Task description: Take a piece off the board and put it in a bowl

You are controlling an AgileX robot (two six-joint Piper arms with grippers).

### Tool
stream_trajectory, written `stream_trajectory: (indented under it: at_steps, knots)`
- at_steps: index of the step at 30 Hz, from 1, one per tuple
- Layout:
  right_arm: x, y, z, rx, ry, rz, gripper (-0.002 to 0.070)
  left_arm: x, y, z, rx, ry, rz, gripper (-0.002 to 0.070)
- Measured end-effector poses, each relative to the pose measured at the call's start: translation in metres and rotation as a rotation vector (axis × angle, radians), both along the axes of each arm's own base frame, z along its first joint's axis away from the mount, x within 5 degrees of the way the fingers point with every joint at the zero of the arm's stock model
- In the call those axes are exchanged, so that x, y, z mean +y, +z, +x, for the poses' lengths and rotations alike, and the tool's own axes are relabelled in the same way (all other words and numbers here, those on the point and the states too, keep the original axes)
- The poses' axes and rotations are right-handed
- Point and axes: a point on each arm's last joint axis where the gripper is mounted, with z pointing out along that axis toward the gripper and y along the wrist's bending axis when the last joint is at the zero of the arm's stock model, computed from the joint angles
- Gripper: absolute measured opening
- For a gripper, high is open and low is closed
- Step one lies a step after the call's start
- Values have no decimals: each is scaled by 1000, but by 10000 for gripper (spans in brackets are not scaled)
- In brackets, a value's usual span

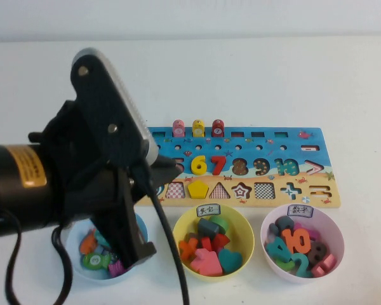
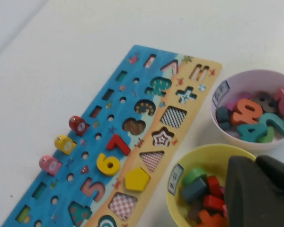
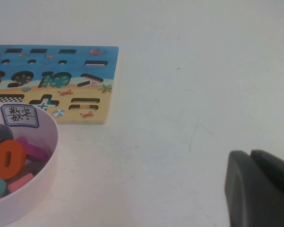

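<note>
The board (image 1: 254, 166) lies across the table's middle, and the left wrist view shows it too, board (image 2: 132, 101). The pink "5" slot beside the yellow "6" (image 2: 108, 164) is empty; my arm partly hides the slot in the high view. My left gripper (image 1: 171, 169) hangs over the board's left part, shut with nothing between its fingers (image 2: 244, 189). The pale pink bowl (image 1: 334, 223) stands at the front right, holding several numerals. My right gripper (image 3: 250, 153) is shut and empty over bare table to the right of that bowl (image 3: 53, 137).
A yellow bowl (image 1: 244, 219) of shapes and a light blue bowl (image 1: 72, 254) stand in front of the board. Pink, yellow and red pegs (image 1: 198, 129) stand on its back row. The red "7" (image 1: 218, 164) lies beside the "6". My left arm's cable (image 1: 168, 251) trails over the table's front.
</note>
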Motion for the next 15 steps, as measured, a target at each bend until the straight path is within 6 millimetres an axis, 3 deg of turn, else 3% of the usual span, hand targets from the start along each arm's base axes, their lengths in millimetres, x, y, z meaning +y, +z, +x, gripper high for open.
stream_trajectory:
  at_steps: [7,15]
  knots:
    - [0,0,0,0,0,0,-17,7,-8,-3,23,6,91,-1]
    - [0,0,0,2,0,0,-17,33,-6,-3,95,307,31,-2]
